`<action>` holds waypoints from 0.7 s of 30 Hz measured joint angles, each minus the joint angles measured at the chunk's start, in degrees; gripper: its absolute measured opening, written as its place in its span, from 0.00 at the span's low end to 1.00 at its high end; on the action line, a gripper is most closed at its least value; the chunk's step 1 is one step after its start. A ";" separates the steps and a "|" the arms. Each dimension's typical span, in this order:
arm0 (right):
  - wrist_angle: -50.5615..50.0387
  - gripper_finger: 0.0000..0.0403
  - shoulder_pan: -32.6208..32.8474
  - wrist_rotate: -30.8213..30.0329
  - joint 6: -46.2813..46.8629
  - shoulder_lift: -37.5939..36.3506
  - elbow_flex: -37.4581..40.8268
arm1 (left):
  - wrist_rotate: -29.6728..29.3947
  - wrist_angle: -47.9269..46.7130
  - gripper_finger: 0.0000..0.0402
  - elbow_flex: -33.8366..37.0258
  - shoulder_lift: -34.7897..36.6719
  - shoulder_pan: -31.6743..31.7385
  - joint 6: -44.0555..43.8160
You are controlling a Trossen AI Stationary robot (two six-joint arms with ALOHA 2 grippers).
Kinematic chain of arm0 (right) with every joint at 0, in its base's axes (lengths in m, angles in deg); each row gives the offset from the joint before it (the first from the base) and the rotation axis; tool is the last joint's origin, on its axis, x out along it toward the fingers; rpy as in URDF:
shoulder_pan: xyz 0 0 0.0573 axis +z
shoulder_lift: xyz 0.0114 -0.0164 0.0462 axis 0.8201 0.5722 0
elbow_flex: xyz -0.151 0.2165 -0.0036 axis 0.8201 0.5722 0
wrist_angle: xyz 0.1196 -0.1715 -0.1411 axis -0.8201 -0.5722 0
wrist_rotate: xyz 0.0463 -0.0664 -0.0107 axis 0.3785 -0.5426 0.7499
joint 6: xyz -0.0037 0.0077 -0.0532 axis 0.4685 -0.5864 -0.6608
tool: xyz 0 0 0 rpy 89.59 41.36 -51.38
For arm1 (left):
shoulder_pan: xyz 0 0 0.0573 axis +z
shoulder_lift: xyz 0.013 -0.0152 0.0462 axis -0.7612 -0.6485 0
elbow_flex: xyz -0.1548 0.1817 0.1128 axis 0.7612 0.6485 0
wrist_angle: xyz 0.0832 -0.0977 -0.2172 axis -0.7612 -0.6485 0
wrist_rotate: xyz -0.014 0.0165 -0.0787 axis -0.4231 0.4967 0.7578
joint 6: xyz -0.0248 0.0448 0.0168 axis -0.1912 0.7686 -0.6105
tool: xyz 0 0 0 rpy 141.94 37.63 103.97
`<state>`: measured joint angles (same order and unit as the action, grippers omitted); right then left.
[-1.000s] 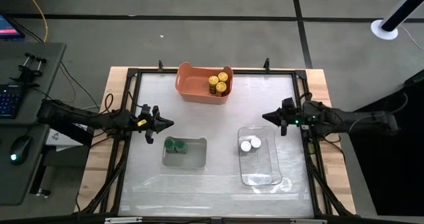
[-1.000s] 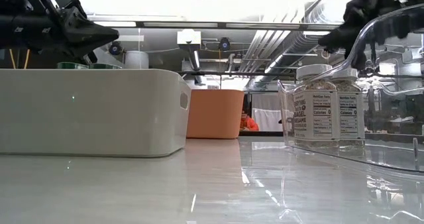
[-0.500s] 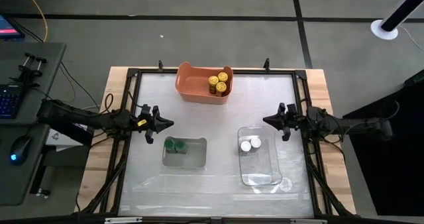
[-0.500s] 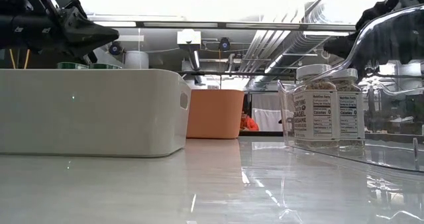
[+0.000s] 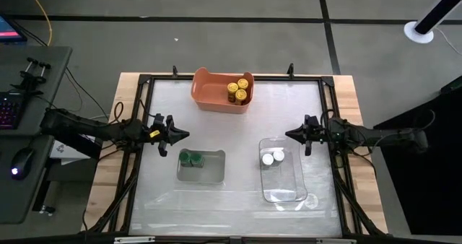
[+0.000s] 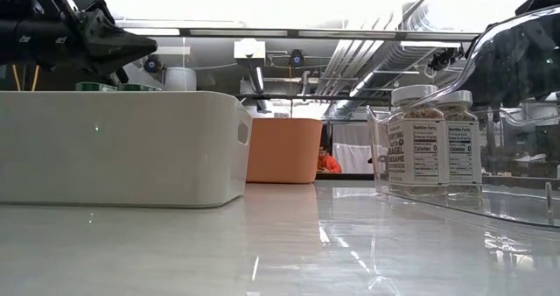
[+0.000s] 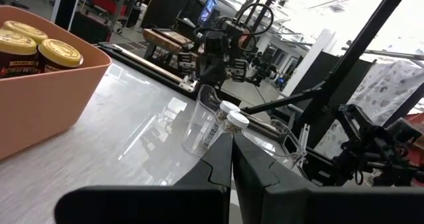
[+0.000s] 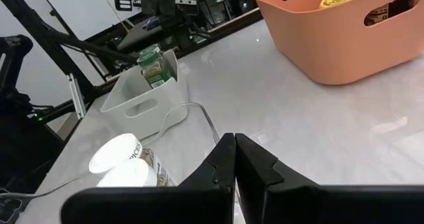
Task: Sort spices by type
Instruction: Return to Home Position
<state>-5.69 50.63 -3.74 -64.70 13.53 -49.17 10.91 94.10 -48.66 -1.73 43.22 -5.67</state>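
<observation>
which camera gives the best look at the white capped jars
Low view: both white-capped jars stand side on in the clear tray, labels showing. High view: only their caps. Left wrist view: far off. Right wrist view: mostly caps.

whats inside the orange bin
Three yellow-capped spice jars, bunched at the right end of the orange bin. Below the caps, their bodies are mostly covered by the bin wall.

In the low view the grey bin (image 6: 122, 147) hides the green-capped jars (image 6: 96, 87) (only caps show); the orange bin (image 6: 284, 150) wholly hides the yellow-capped jars (image 5: 239, 90).
</observation>
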 joint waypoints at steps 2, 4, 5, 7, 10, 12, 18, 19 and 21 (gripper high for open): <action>-0.02 0.00 -0.01 0.02 0.00 0.02 -0.02 | 0.00 0.00 0.00 0.00 0.00 0.00 0.00; -0.04 0.00 0.00 0.04 0.00 0.02 -0.02 | 0.00 0.01 0.00 0.00 0.00 0.00 0.00; -0.04 0.00 0.00 0.04 0.00 0.02 -0.02 | 0.00 0.00 0.00 0.00 -0.02 0.00 0.00; -0.07 0.00 0.00 0.06 0.00 0.02 -0.02 | 0.00 0.00 0.00 0.00 0.00 0.00 0.00; -0.09 0.00 0.00 0.06 0.00 -0.01 -0.02 | 0.00 0.00 0.00 0.00 0.00 0.00 0.00; -0.09 0.00 0.00 0.08 0.00 -0.14 -0.02 | 0.00 -0.60 0.00 -0.02 0.30 -0.04 0.00; -0.10 0.00 0.00 0.10 0.01 -0.60 -0.04 | 0.01 -6.46 0.00 -0.02 8.67 -0.01 0.00; -0.11 0.00 0.00 0.10 0.00 -0.50 -0.04 | 0.00 -7.65 0.00 -0.02 10.51 0.02 0.00; -0.13 0.00 0.00 0.10 0.00 -0.44 -0.04 | -0.01 -9.35 0.00 -0.02 14.02 0.02 0.00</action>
<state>-5.82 50.63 -3.63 -64.70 13.09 -49.22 10.90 84.75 -48.68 12.29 43.24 -5.67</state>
